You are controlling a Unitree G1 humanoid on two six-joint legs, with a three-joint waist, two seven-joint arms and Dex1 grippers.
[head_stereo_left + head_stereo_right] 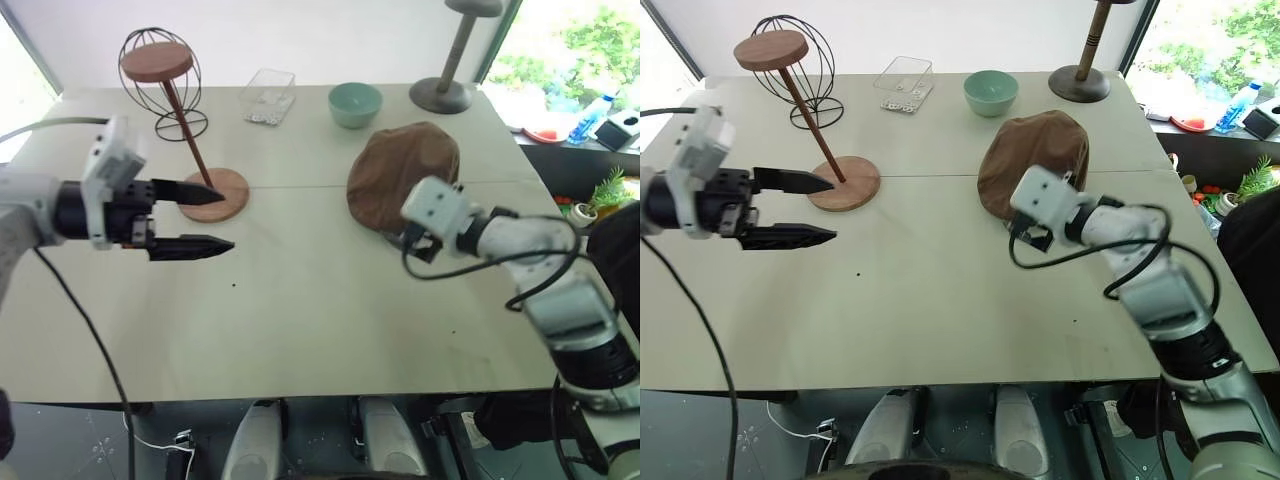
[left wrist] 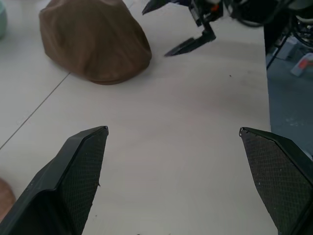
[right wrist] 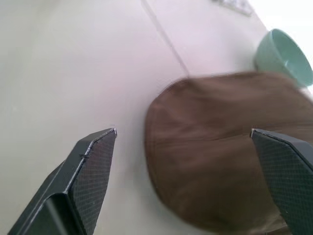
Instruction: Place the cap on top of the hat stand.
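Two grippers hang above the pale bench (image 1: pixel 300 330), both with their black fingers spread wide and nothing between them. The left gripper (image 1: pixel 205 217) points across toward the middle of the bench, level with the round base of the hat stand (image 1: pixel 196 135), its upper finger crossing in front of that base from where I look. The reddish-brown wooden stand is on the left half of the bench, its thin rod leaning up to a round top disc that is bare. Behind its top sits a black wire sphere stand (image 1: pixel 165 75).

The cap (image 1: pixel 402 172), soft brown and dome-shaped, lies flat on the right half of the bench, well apart from the hat stand. The right gripper (image 2: pixel 188 29) is just beside the cap's near edge, its arm reaching in from the right; its own wrist view shows the cap filling the space ahead of its parted fingers (image 3: pixel 85 176), but I cannot tell whether either finger touches the fabric.

Behind the cap stands a teal bowl (image 1: pixel 355 103), with a clear plastic tray (image 1: pixel 268 95) to its left and a grey mushroom-shaped stand (image 1: pixel 447 70) at the far right corner. A seam runs across the bench between the cap and the wooden base.
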